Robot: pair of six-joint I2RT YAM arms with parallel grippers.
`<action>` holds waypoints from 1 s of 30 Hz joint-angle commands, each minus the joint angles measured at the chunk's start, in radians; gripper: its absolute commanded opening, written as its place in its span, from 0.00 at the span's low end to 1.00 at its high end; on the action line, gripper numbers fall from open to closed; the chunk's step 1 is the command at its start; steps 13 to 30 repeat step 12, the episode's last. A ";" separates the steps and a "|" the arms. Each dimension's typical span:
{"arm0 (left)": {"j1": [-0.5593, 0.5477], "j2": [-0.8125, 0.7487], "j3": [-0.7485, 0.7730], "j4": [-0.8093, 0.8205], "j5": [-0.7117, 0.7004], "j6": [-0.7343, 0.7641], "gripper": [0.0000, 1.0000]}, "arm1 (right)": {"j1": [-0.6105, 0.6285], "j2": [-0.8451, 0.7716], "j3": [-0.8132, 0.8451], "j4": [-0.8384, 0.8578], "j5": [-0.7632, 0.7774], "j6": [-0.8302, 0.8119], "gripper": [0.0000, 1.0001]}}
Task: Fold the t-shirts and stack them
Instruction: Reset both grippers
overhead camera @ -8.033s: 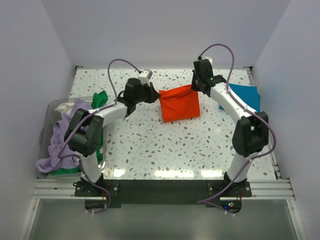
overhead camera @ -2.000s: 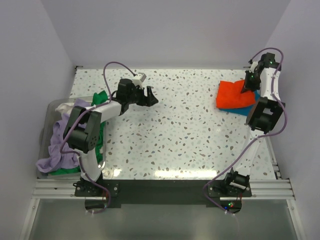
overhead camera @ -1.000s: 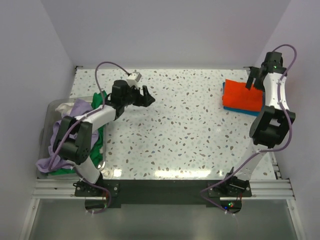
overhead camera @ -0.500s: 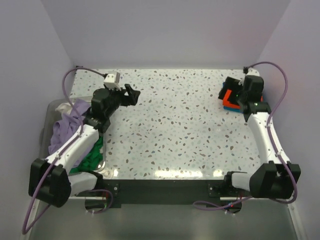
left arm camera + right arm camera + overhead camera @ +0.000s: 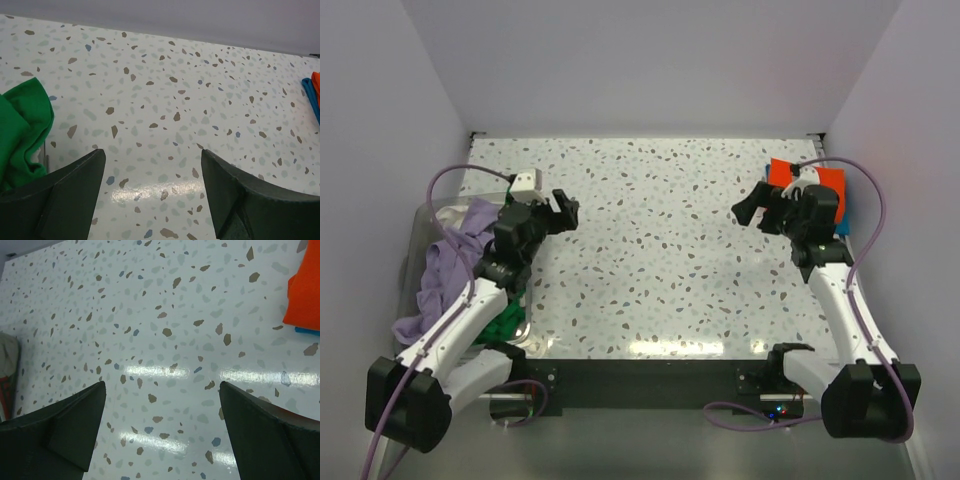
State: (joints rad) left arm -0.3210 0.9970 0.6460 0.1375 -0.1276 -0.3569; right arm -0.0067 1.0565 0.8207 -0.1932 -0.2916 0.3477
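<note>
A folded bright orange t-shirt (image 5: 825,180) lies on a teal-blue one (image 5: 844,214) at the table's far right. The right wrist view shows the orange t-shirt (image 5: 306,287) at its right edge with a teal sliver (image 5: 306,331) under it. My right gripper (image 5: 752,203) hovers open just left of this stack, empty, and in its own view (image 5: 161,385) only bare table lies between the jaws. Lavender (image 5: 445,270), green (image 5: 500,322) and whitish (image 5: 450,213) t-shirts are heaped in a bin at the left. My left gripper (image 5: 562,210) is open and empty beside that heap, with the green t-shirt (image 5: 22,130) at its left.
The clear plastic bin (image 5: 420,213) sits at the table's left edge; its rim (image 5: 7,367) shows far off in the right wrist view. White walls close in the table on three sides. The speckled tabletop (image 5: 660,260) lies between the two grippers.
My right gripper has drawn back off the orange and teal stack toward the left. My left gripper has swung left and nearer, toward the bin. Both are now open.
</note>
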 commanded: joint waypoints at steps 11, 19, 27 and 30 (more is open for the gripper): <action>0.007 -0.046 0.006 -0.039 -0.096 0.018 0.83 | 0.022 -0.032 -0.023 0.094 -0.037 0.004 0.99; 0.007 -0.044 0.009 -0.055 -0.115 0.018 0.83 | 0.024 -0.027 -0.022 0.095 -0.037 0.002 0.99; 0.007 -0.044 0.009 -0.055 -0.115 0.018 0.83 | 0.024 -0.027 -0.022 0.095 -0.037 0.002 0.99; 0.007 -0.044 0.009 -0.055 -0.115 0.018 0.83 | 0.024 -0.027 -0.022 0.095 -0.037 0.002 0.99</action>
